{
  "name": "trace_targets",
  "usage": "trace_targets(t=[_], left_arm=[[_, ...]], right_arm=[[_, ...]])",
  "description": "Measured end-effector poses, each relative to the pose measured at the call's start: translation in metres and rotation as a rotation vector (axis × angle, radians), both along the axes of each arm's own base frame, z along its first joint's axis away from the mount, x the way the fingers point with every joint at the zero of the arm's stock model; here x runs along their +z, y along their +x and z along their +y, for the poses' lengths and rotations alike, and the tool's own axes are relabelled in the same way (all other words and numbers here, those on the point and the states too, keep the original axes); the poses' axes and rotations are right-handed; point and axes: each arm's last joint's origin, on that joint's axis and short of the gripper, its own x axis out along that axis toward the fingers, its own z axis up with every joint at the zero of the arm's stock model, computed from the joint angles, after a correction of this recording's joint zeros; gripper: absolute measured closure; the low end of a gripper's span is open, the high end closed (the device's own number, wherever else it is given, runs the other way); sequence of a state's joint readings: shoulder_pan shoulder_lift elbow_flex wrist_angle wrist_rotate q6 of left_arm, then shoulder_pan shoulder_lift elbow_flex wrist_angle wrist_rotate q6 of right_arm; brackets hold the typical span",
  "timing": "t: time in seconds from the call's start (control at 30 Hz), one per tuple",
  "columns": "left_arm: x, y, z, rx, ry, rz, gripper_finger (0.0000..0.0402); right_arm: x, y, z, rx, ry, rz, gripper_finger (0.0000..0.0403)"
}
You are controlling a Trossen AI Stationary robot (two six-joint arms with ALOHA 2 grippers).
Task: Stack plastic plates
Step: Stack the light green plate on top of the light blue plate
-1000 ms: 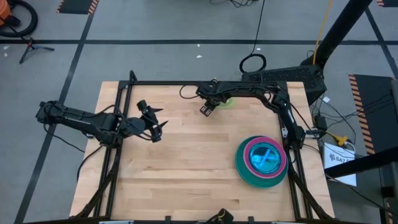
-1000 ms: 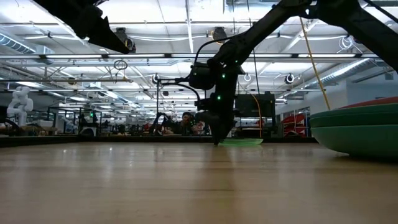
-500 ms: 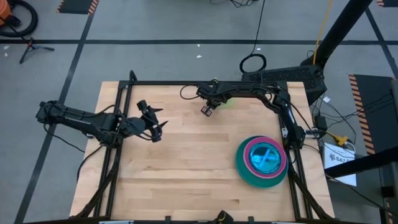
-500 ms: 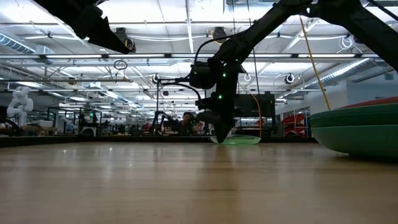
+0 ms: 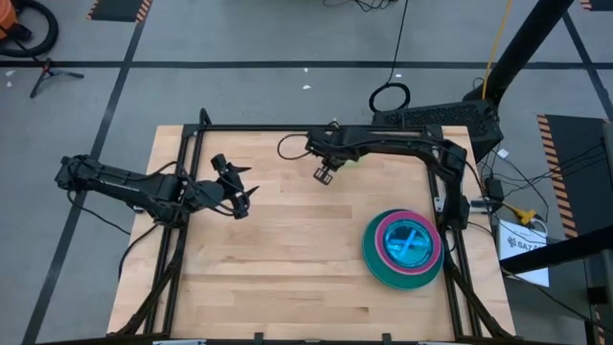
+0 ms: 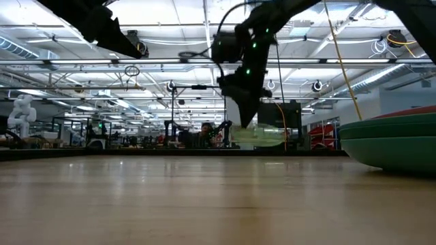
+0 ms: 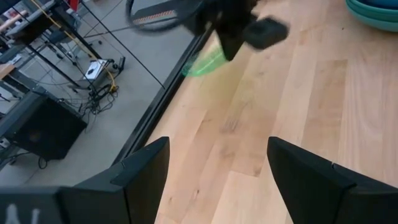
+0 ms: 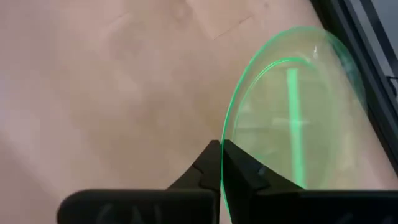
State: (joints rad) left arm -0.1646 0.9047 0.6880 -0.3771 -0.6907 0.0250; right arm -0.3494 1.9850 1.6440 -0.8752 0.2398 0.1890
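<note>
Fingers of our right gripper (image 8: pixel 222 163) are pinched together on the rim of a see-through lime green plate (image 8: pixel 298 118), which we hold lifted clear of the desk (image 5: pixel 287 259) near its far edge. In the low view the green plate (image 6: pixel 262 135) hangs off the desk below the gripper (image 6: pixel 246 117), roughly level. From above only a sliver of it (image 5: pixel 351 155) peeks out beside the right arm, which reaches from the right side across the back of the desk with its gripper (image 5: pixel 326 173) just past the middle. The left wrist view catches the same plate (image 7: pixel 204 63) as a green blur under the right gripper (image 7: pixel 233 43), above bare wood.

Well apart from it, near the right front part of the desk, sits our stack of plates (image 5: pixel 403 248): a large teal one at the bottom, a magenta one on it, and a light blue one on top. The low view shows the stack's edge (image 6: pixel 392 146) at the right.

Our left gripper (image 5: pixel 239 192) waits over the left part of the desk, its fingers (image 7: pixel 130 180) spread wide and holding nothing
</note>
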Motion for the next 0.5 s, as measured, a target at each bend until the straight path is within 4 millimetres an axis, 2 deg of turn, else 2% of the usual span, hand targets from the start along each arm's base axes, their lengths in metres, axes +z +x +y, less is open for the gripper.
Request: trace_targets(t=[0.27,0.5], left_arm=[[0.000,0.000,0.000,0.001,-0.002,-0.002,0.0126],[0.003,0.002,0.000,-0.002,-0.008,-0.041,0.0126]], right_arm=[[0.058,-0.030,0.064,0.098,0.028,0.054,0.0402],[0.106,-0.082,0.139,0.089,0.128,0.112,0.0402]])
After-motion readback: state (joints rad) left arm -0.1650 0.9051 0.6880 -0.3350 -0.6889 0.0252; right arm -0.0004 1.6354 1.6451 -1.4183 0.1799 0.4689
